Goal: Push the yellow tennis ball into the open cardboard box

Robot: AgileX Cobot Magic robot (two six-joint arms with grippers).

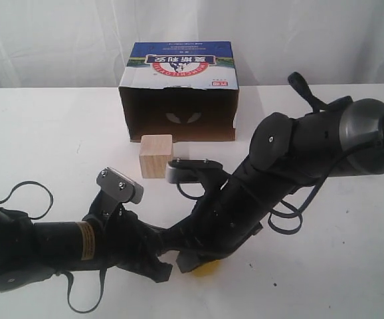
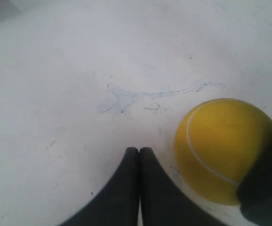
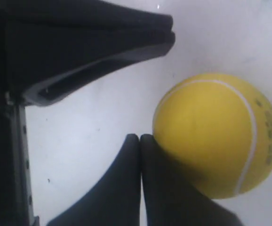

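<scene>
The yellow tennis ball (image 1: 205,268) lies on the white table near the front edge, mostly hidden under the crossed arms; it shows large in both wrist views (image 2: 223,148) (image 3: 216,134). My left gripper (image 2: 139,149) is shut and empty, its tips just beside the ball. My right gripper (image 3: 140,137) is shut too, one finger pressed against the ball's side. The open cardboard box (image 1: 179,90) stands at the back, dark opening facing forward, blue printed panel on top.
A pale wooden cube (image 1: 156,155) sits right in front of the box's opening, toward its left side. The left gripper's closed fingers (image 3: 103,42) cross the right wrist view. A white curtain hangs behind the table (image 1: 46,139).
</scene>
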